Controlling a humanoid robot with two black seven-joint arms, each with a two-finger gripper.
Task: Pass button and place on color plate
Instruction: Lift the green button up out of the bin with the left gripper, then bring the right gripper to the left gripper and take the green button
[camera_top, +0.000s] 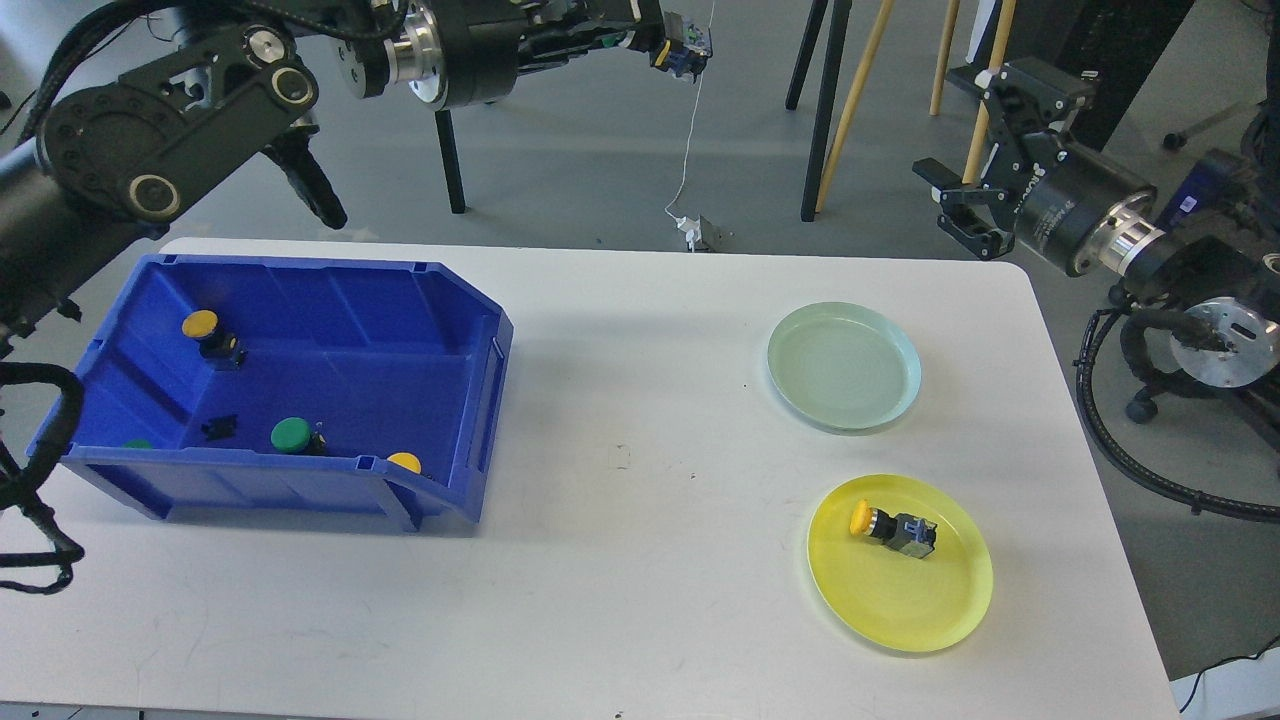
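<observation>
Hovering past the table's far right corner, the right gripper (962, 205) spreads its fingers, empty. Left gripper (690, 45) is raised, state unclear. A yellow-capped button (893, 529) lies sideways on the yellow plate (930, 610); the green plate (843, 366) sits bare; the blue bin (300, 400) holds more buttons.

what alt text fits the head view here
A white table holds a blue bin of yellow and green buttons, an empty pale green plate, and a yellow plate with one yellow button. Both arms hover above.
</observation>
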